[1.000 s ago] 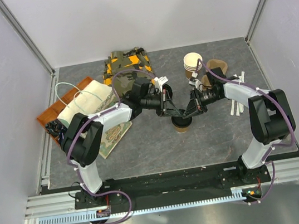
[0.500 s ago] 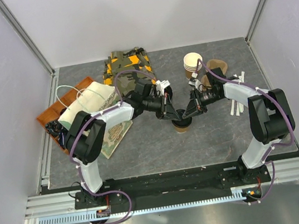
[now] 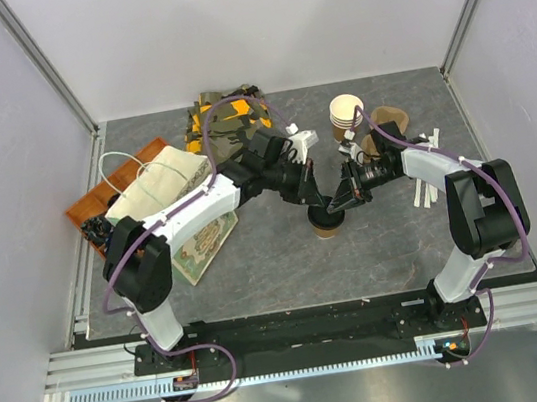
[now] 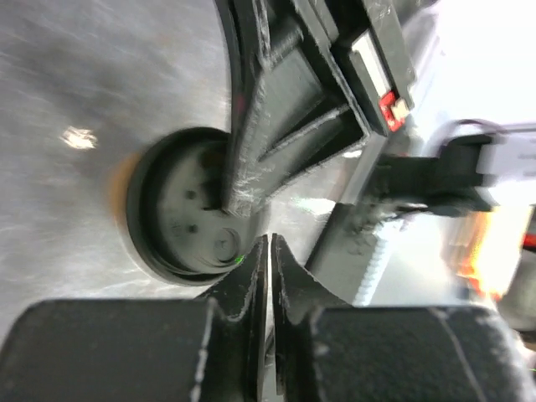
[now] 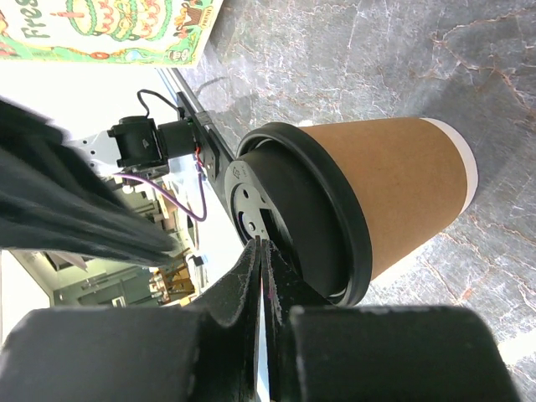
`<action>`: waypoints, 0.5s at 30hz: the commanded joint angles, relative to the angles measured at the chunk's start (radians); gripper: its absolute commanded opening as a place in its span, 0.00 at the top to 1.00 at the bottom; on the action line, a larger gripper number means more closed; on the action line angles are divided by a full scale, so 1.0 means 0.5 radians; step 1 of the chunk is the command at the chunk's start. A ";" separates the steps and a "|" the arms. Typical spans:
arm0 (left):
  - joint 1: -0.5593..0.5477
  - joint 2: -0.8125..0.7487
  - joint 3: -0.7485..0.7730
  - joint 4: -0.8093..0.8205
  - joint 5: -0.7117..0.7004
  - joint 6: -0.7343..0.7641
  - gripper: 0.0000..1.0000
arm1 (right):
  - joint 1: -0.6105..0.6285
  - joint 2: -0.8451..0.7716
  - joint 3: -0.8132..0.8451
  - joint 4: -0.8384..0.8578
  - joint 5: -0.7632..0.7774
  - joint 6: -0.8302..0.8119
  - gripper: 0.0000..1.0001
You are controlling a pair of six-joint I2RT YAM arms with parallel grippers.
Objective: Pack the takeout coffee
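Ok so starting at the near side: the takeout coffee [image 3: 324, 221] stands upright on the counter [image 3: 277, 260] pretty much dead centre, black lid on, brown paper body bare below it. The right pincer [image 5: 258, 245] comes in from about 2 o'clock with its fingers pressed together, tips resting on top of the lid just inside the rim, so it's touching but not gripping anything. The left pincer [image 4: 270, 243] is also closed up with nothing in it, tips hanging just beside the lid edge around 11 o'clock. Looks to me like the lid-seating bit, with the actual pick not yet done. If that were me I'd push straight down rather than sideways, since an off-centre shove on a light cup could tip it. Then open wide and grab the paper wall below the lid rim, gently, because a hard squeeze will likely crush it and pop the lid. Further out at 9 o'clock the paper bag [image 3: 166, 181] seems to lie on its side, can't tell how open its mouth is. Farthest back, at 1 o'clock, is the stack of lidless cups [image 3: 345, 114].
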 commanded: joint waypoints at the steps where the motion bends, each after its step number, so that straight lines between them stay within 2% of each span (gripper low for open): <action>1: -0.129 -0.049 0.368 -0.562 -0.603 0.549 0.89 | 0.016 -0.016 0.004 0.005 0.190 -0.062 0.91; 4: -0.227 -0.012 0.476 -0.722 -0.757 0.653 0.88 | 0.017 -0.022 0.007 0.005 0.209 -0.053 0.91; 12: -0.326 0.089 0.485 -0.805 -0.933 0.690 0.86 | 0.029 -0.010 0.020 -0.001 0.224 -0.043 0.89; 15: -0.326 0.101 0.485 -0.805 -0.979 0.712 0.93 | 0.035 -0.004 0.026 -0.004 0.227 -0.049 0.89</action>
